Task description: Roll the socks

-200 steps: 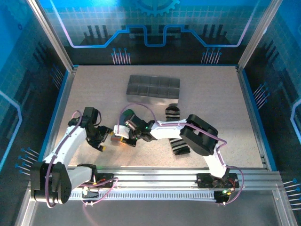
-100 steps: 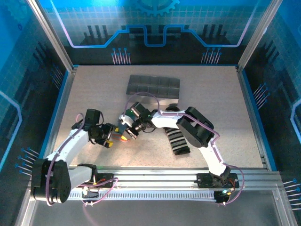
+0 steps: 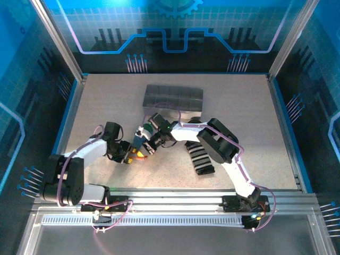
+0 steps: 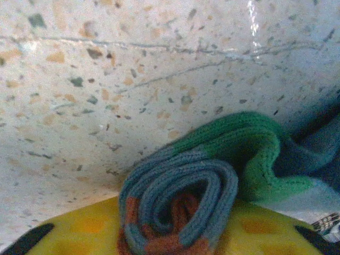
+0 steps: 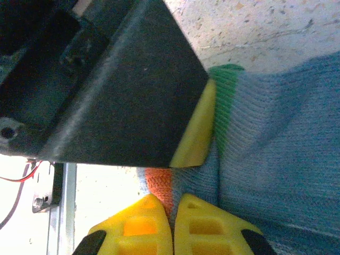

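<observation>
1. Grey-blue sock [image 4: 175,186]: only partly rolled, into a tight coil with the orange toe at its core. The green part lies beyond the coil, still unrolled (one loose fold trails off to the side). It lies on the speckled surface [image 3: 106,101], toward the near left of centre, between the two arms' tips.
2. Left fingers [image 4: 74,231]: narrowed on the coil, with a yellow pad against each side of it. In the right wrist view, one black finger with its yellow pad bears on the sock at the green part.
3. Right fingers [image 5: 143,223]: closed, pads almost meeting, with a thin fold of orange and blue fabric pinched between them. They meet the sock from the side opposite the left arm.
4. Black-and-white striped sock [image 3: 201,159]: lies flat and unrolled on the surface, to the right of the coil and apart from it. Its far end is partly covered by the right arm's elbow, and neither set of fingers touches it.
5. Grey compartment tray [image 3: 159,110]: sits on the surface beyond both arms, toward the far side. What its compartments hold cannot be made out.
</observation>
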Action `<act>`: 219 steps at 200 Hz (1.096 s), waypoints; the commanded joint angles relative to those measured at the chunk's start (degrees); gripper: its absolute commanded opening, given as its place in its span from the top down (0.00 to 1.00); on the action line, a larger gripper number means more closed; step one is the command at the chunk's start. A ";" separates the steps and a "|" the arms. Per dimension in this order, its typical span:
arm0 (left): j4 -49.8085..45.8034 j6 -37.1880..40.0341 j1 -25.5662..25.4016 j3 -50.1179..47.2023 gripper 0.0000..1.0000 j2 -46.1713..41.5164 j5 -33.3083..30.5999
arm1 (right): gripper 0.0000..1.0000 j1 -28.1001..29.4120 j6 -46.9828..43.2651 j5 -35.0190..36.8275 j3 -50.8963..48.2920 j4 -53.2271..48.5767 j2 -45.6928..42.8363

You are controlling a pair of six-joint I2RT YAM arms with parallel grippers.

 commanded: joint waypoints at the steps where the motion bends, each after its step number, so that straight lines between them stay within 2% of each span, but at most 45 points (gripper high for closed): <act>1: -4.97 -0.17 -2.17 -1.46 0.81 4.24 -1.44 | 1.00 0.11 -1.97 5.89 -2.85 -5.61 0.31; 18: -5.31 -1.30 -4.33 -2.55 1.00 5.15 -0.18 | 1.00 0.63 -4.45 9.59 -6.59 -3.41 -4.10; 45: -5.61 -3.77 -10.10 -3.12 1.00 5.09 1.68 | 1.00 0.70 -7.16 12.95 -13.80 -2.19 -10.39; 54: -5.49 -5.08 -12.68 -3.01 1.00 4.60 1.94 | 0.97 0.83 -7.59 13.46 -16.99 -0.97 -12.58; 71: -6.11 -7.84 -16.82 -2.52 1.00 3.92 1.88 | 0.85 1.33 -7.73 15.53 -24.30 3.57 -17.68; 92: -5.97 -11.77 -19.34 -3.07 1.00 2.60 1.62 | 0.64 2.36 -8.05 20.44 -33.12 10.89 -25.32; 114: -7.47 -13.56 -19.72 -2.18 1.00 2.84 0.93 | 0.43 7.17 -13.83 34.77 -43.82 21.12 -35.92; 122: -8.21 -13.59 -19.80 -1.30 1.00 3.53 0.61 | 0.39 9.38 -16.98 39.01 -46.08 23.15 -38.76; 156: -10.90 -13.18 -20.69 2.94 1.00 7.10 -0.42 | 0.37 18.05 -27.41 51.55 -46.00 20.39 -40.78; 186: -12.72 -12.50 -20.82 5.25 1.00 9.34 -0.83 | 0.36 22.97 -34.05 63.11 -43.75 23.17 -35.56; 219: -13.02 -12.06 -20.88 6.18 1.00 10.14 -0.82 | 0.40 23.89 -38.45 65.41 -39.60 23.20 -29.94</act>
